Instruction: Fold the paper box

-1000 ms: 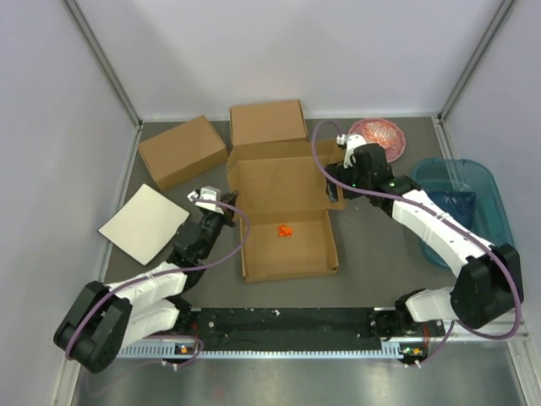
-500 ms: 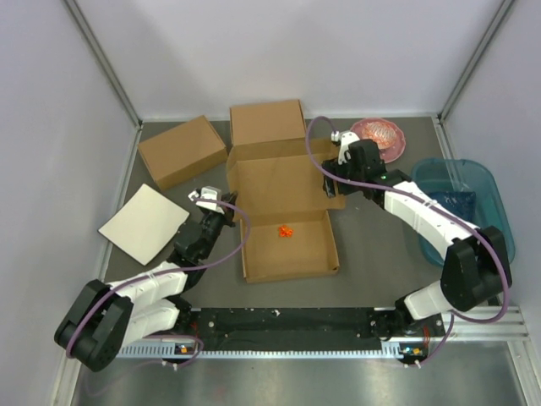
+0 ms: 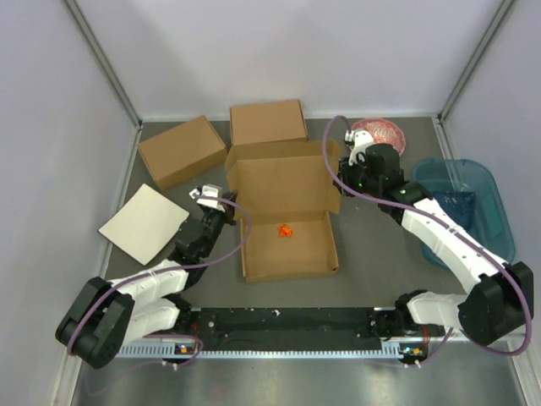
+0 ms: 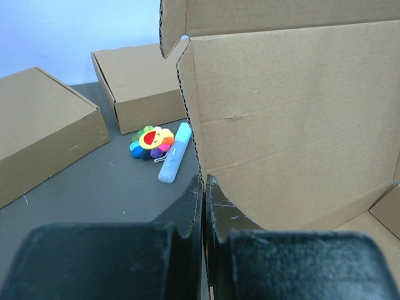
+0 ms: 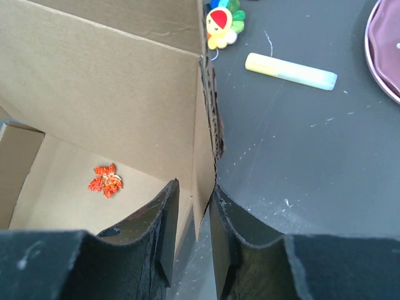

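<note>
Paper box lies mid-table, its tray walls already up and its lid standing upright on the far side, not yet folded shut. Left gripper pinches the lid's left edge. Right gripper straddles the right flap, seemingly not quite clamped.

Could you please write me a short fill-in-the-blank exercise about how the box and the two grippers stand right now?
1. The small item lying inside the paper box is ____ in colour.
2. The left gripper is ____ on the paper box's left edge.
3. A side flap of the paper box stands ____ the fingers of the open right gripper.
4. Behind the paper box stand ____ closed cardboard boxes.
Missing words: orange; shut; between; two.
</note>
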